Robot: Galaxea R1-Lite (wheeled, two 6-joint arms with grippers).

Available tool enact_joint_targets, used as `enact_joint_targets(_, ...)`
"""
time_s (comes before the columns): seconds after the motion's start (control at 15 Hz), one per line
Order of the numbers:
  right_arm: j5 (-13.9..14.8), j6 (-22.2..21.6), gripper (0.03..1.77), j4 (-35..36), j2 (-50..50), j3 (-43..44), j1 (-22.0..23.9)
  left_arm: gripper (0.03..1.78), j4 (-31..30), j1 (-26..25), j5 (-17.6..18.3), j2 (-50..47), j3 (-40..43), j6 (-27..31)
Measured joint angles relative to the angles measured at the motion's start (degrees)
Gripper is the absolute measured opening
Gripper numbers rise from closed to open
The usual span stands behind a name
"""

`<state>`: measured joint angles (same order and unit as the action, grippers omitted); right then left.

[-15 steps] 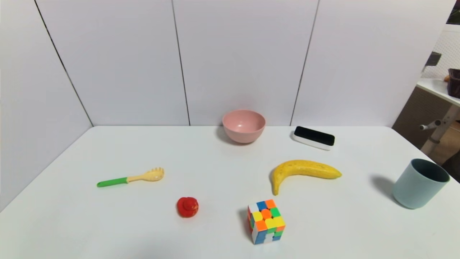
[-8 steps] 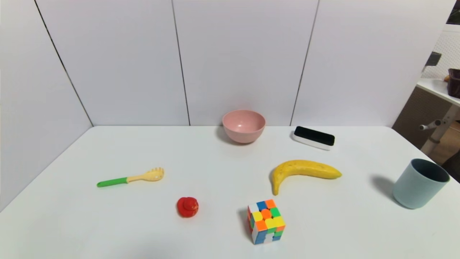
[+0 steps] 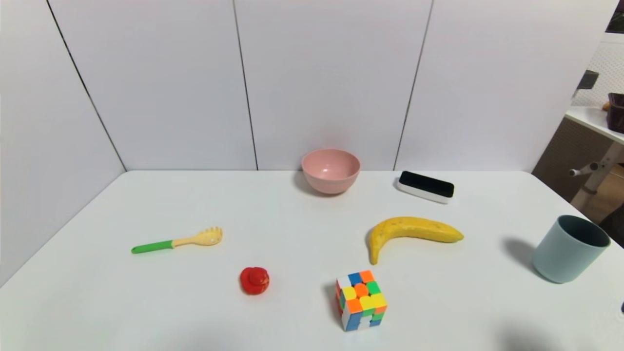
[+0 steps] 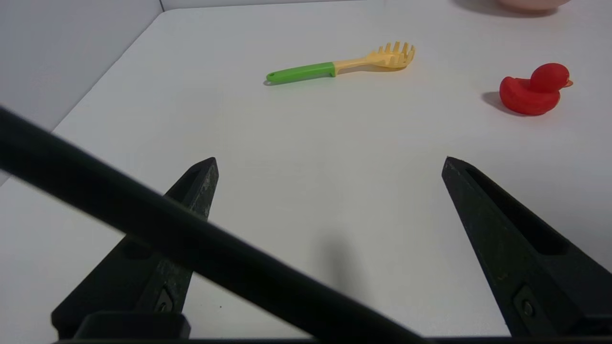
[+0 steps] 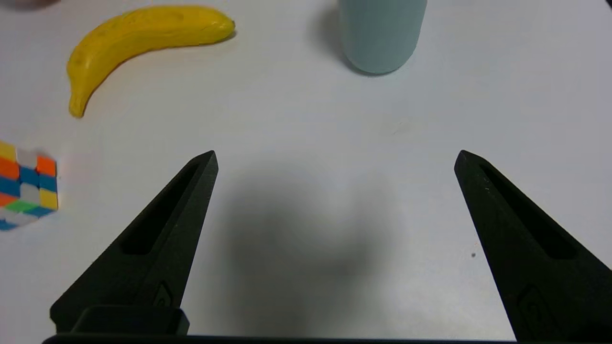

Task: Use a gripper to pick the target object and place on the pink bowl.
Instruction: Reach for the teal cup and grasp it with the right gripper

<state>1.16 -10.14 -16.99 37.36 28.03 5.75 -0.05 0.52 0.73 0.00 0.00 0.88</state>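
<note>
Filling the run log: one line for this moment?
phase: approach | right tool: open, facing cup | left tool: open, idle | pink bowl: empty

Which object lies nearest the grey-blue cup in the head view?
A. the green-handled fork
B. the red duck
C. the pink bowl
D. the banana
D: the banana lies just left of the cup at the table's right edge; the bowl sits far back by the wall.
</note>
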Motion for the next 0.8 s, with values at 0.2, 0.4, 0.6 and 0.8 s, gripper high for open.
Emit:
enact_joint_targets(0.2,0.3,-0.2,1.71,14.3,7.5,-3.7,2.6,1.69,0.0,0.0,0.0,0.0,0.0,0.0)
enact_joint_targets(0.4,1.6,0.0,1.71,30.5,14.1,-10.3,3.4,1.69,0.0,0.0,0.0,0.0,0.0,0.0)
enact_joint_targets(0.6,2.5,1.1,1.71,44.0,18.7,-17.3,3.6,1.69,0.0,0.0,0.0,0.0,0.0,0.0)
enact_joint_targets(0.8,3.5,3.6,1.71,54.0,21.8,-22.8,3.6,1.69,0.0,0.0,0.0,0.0,0.0,0.0)
